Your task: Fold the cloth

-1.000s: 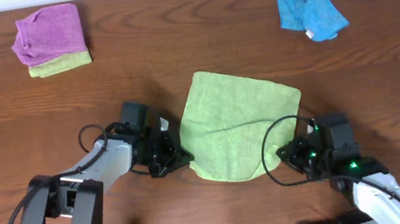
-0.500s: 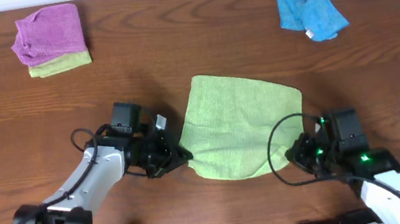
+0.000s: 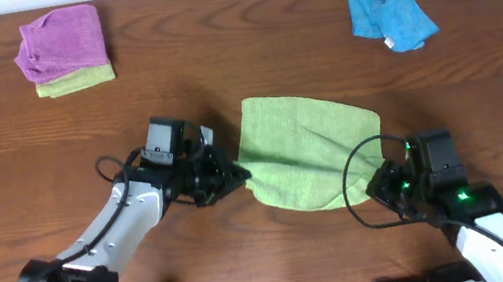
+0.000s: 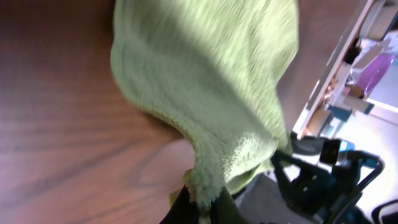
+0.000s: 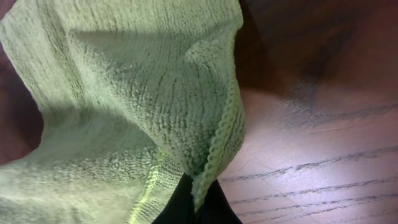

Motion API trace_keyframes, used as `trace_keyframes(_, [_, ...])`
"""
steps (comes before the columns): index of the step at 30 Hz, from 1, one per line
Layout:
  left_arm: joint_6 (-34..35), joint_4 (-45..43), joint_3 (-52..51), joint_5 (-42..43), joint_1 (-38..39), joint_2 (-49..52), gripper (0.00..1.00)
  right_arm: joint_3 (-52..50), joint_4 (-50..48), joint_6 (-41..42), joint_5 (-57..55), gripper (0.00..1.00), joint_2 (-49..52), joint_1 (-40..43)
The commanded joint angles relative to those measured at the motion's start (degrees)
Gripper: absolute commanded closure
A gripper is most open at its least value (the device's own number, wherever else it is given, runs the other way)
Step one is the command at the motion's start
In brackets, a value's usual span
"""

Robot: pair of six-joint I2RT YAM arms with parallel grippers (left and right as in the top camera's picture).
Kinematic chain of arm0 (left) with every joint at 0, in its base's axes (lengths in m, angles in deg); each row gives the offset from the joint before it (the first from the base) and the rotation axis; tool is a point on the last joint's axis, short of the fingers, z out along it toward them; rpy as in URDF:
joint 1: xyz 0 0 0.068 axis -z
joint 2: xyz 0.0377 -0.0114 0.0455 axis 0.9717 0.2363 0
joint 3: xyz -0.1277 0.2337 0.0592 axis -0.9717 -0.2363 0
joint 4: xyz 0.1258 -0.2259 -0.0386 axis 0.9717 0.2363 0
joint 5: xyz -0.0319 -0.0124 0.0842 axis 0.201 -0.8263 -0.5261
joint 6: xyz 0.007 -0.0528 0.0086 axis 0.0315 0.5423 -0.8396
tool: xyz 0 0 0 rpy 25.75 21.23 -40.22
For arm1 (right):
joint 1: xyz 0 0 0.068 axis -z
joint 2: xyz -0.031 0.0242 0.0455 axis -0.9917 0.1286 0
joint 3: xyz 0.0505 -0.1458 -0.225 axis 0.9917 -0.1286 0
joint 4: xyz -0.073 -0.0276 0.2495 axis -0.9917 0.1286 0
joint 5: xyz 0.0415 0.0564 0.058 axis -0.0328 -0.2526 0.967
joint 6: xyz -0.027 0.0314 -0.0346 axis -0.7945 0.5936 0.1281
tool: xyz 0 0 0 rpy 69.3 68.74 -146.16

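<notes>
At mid-table, left jaws and right jaws each pinch a near corner of the green cloth (image 3: 309,152)

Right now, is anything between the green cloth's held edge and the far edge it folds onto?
Nothing visible. The left pincer and right pincer grip near corners of the green cloth; its far half lies bare, and the blue cloth and purple cloth sit well away.

No legible text, labels, brands or numbers in any view. On the cloth (image 3: 311,162): no readable tag. On the arm housings (image 3: 162,138): nothing legible.
</notes>
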Motion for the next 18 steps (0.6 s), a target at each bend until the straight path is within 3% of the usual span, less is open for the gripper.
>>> trace_keyframes(1, [1.46, -0.20, 2.58, -5.55, -0.39, -0.74, 0.94, 0.92, -0.39, 1.60, -4.87, 0.98, -0.35, 0.55])
trace_keyframes(18, [6.14, -10.60, 2.67, -19.26, -0.37, 0.37, 0.94, 1.03, -13.70, 2.49, -11.93, 0.99, 5.16, 0.52])
